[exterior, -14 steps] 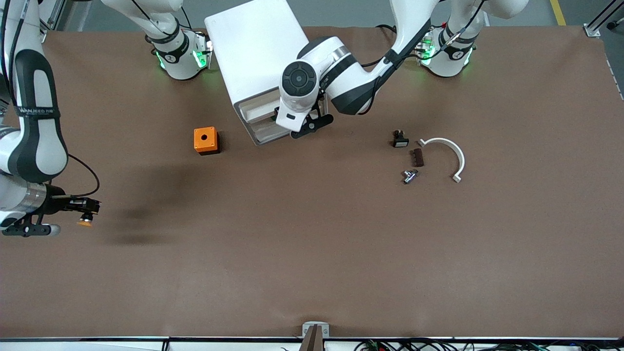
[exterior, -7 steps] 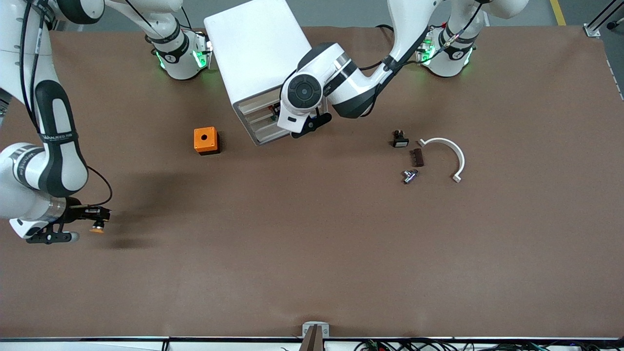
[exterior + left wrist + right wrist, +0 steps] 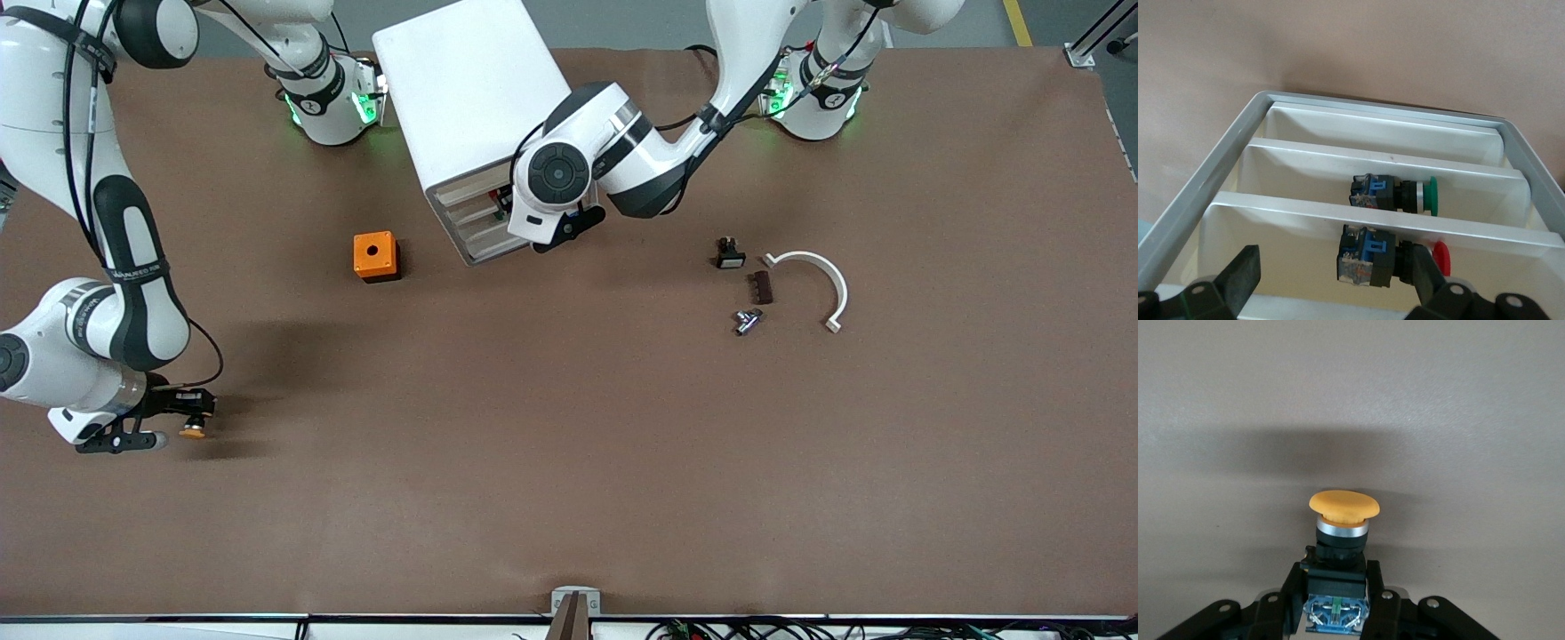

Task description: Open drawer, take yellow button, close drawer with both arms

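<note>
My right gripper (image 3: 188, 414) is shut on the button (image 3: 192, 432), held low over the bare table at the right arm's end. In the right wrist view the fingers (image 3: 1290, 587) clamp its black-and-blue body, and the orange cap (image 3: 1343, 505) points away from the gripper (image 3: 1335, 583). The white cabinet (image 3: 471, 89) stands between the arm bases. Its uppermost drawer (image 3: 462, 188) sits pulled out of the cabinet. My left gripper (image 3: 1335, 270) is open right at the cabinet's front. In the front view my left wrist hides it.
An orange cube with a hole (image 3: 376, 256) sits beside the cabinet toward the right arm's end. A black-and-white piece (image 3: 730, 256), a brown block (image 3: 762, 286), a metal fitting (image 3: 747, 320) and a white curved bracket (image 3: 822, 280) lie toward the left arm's end. Green-capped (image 3: 1395, 195) and red-capped (image 3: 1388, 257) buttons lie in the drawers.
The uppermost drawer still sticks out of the cabinet as before, with my left hand still at the front. My right arm lowered the button toward the table.
</note>
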Robot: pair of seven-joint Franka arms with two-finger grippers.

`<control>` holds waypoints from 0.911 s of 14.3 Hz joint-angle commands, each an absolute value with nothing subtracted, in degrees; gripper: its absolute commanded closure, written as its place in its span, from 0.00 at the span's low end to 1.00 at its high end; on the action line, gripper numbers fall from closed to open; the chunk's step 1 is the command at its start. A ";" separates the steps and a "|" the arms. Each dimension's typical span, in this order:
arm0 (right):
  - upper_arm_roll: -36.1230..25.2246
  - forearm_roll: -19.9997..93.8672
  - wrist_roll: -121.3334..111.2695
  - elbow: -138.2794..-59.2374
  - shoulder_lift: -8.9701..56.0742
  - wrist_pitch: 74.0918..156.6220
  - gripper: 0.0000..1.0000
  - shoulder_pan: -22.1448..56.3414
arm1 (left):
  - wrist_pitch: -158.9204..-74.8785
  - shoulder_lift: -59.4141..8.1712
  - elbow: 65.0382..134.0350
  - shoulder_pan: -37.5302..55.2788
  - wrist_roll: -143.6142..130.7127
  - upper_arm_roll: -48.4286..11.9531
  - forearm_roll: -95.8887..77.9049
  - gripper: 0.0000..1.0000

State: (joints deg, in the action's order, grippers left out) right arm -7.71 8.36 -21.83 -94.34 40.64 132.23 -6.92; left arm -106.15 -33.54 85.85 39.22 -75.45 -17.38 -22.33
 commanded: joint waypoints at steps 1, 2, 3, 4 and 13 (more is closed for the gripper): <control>-6.68 10.11 -22.94 -93.52 41.22 132.19 0.87 -8.00 | -106.88 -32.87 85.78 39.29 -76.20 -17.23 -23.38 0.00; -6.68 10.11 -22.85 -93.52 41.22 132.19 0.76 -8.00 | -106.88 -32.52 85.61 38.33 -75.68 -16.97 -23.29 0.00; -6.77 10.11 -22.59 -93.43 41.22 132.10 0.59 -7.74 | -106.79 -32.35 85.34 36.58 -75.67 -17.14 -23.29 0.00; -6.77 10.11 -22.24 -93.34 41.13 131.93 0.37 -7.65 | -106.53 -32.00 84.91 35.34 -75.76 -17.23 -23.29 0.00; -6.68 10.02 -22.24 -93.43 32.36 122.00 0.00 -5.19 | -98.10 -26.91 77.87 21.73 -69.02 -17.05 -14.52 0.00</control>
